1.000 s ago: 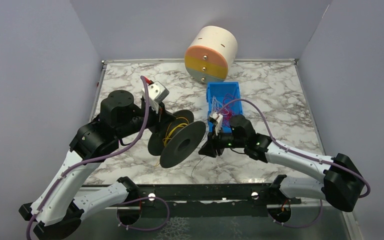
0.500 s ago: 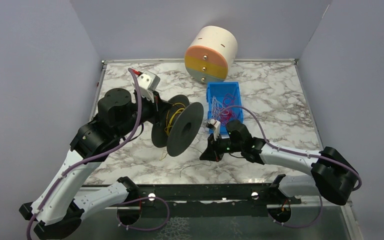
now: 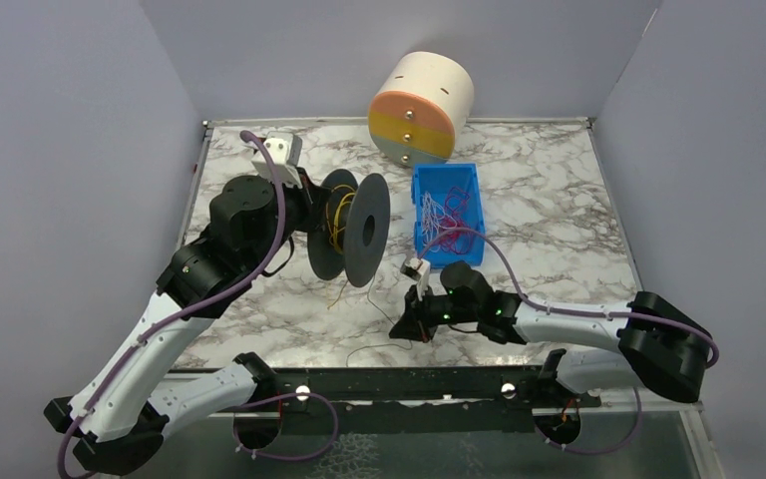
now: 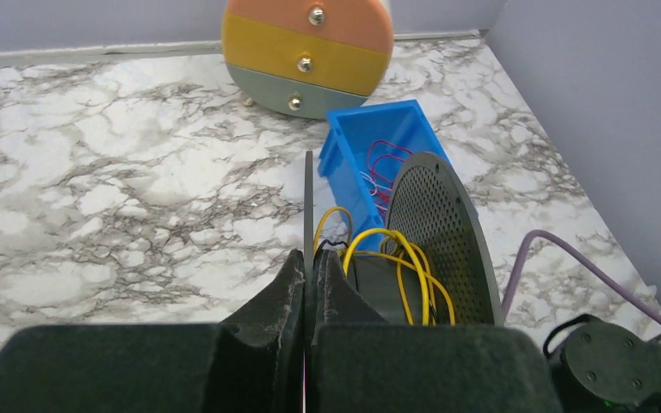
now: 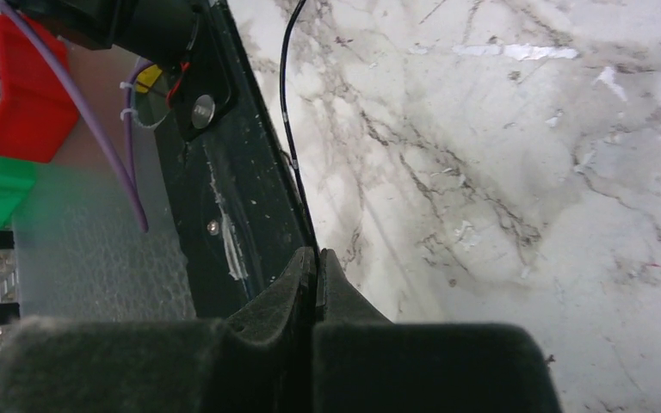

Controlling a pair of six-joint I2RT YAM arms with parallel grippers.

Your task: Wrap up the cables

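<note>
Held the white-and-black left arm (image 3: 150,339) bent upward, elbow high, with its black two-finger left hand (image 4: 307,275) raised and pinched tight. Stretched the white-and-black right arm (image 3: 569,321) low and leftward, its black right hand (image 5: 317,267) pinched tight, angled downward.

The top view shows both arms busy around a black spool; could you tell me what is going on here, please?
The left hand is shut on one flange of the black spool, holding it with its flanges upright and yellow wire already wound on its core. The right hand is pinched shut on a thin dark wire, low by the front edge of the table. More loose wires wait in the blue bin behind.
</note>
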